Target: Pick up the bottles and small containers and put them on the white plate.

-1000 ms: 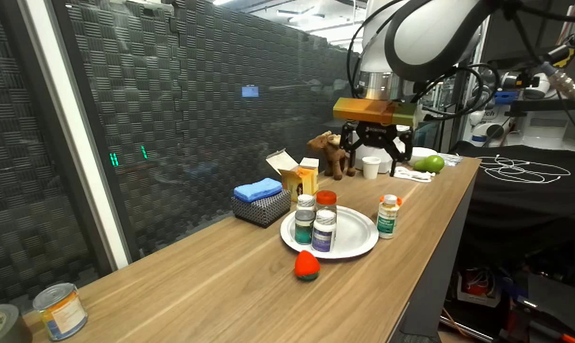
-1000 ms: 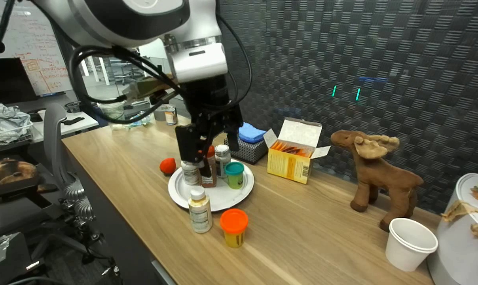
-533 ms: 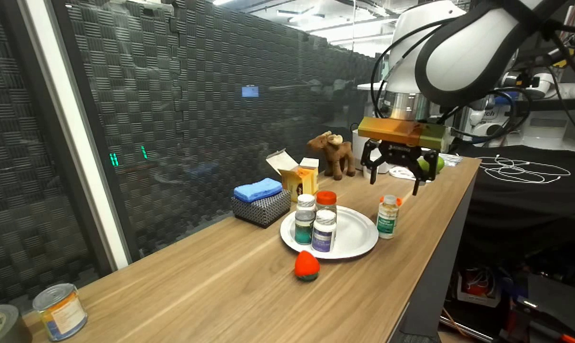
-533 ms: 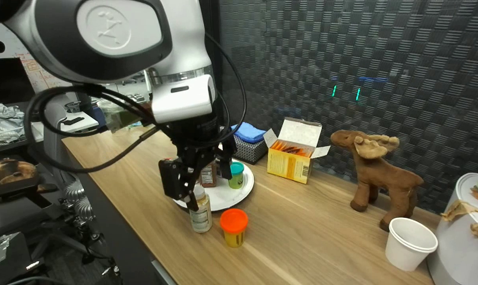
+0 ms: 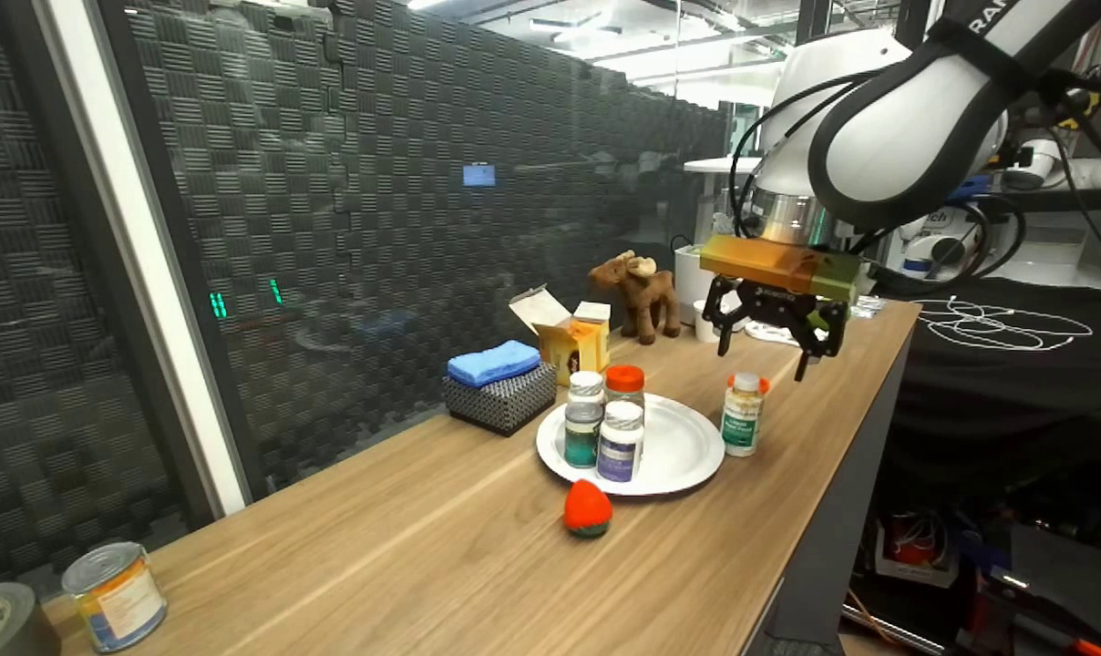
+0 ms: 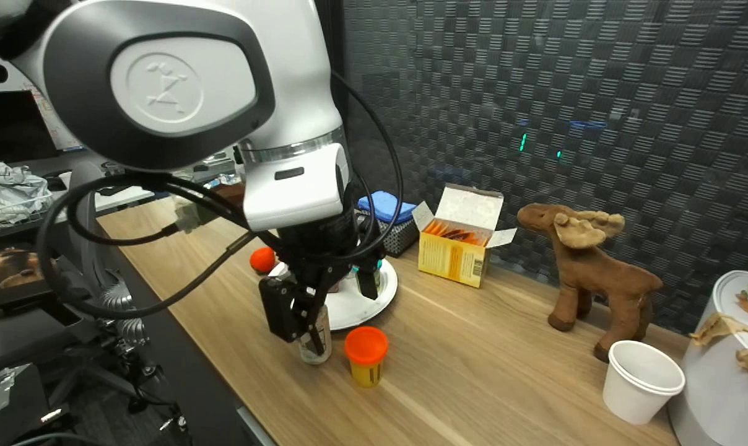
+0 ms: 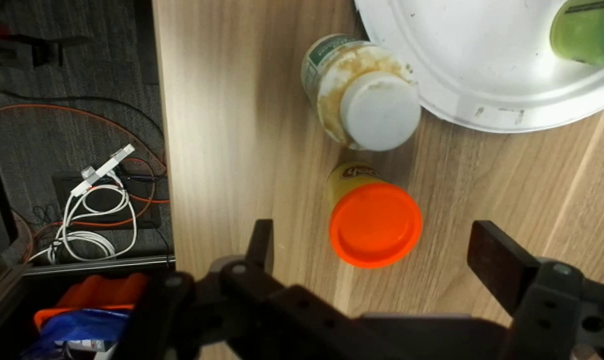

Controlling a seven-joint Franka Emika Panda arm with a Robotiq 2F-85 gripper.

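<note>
Plate (image 5: 683, 446): laid on the table (image 5: 405, 547), loaded with several bottles (image 5: 618, 451)
End effector (image 5: 762, 360): held above the table, jaws spread wide
Orange-lidded tub (image 7: 375, 225): stood on the table, seen between the jaws in the wrist view
Green-labelled bottle (image 5: 741, 419): stood upright just beside the plate

The arm (image 5: 906, 137) slants downward, wrist (image 6: 296, 204) pointing down — jaws spread wide.

A plush moose (image 6: 603, 269), opened yellow carton (image 6: 451, 257) and patterned box (image 5: 503, 401) bearing a blue cloth (image 5: 493, 363) are lined along the wall-side edge of the surface (image 5: 405, 565).
</note>
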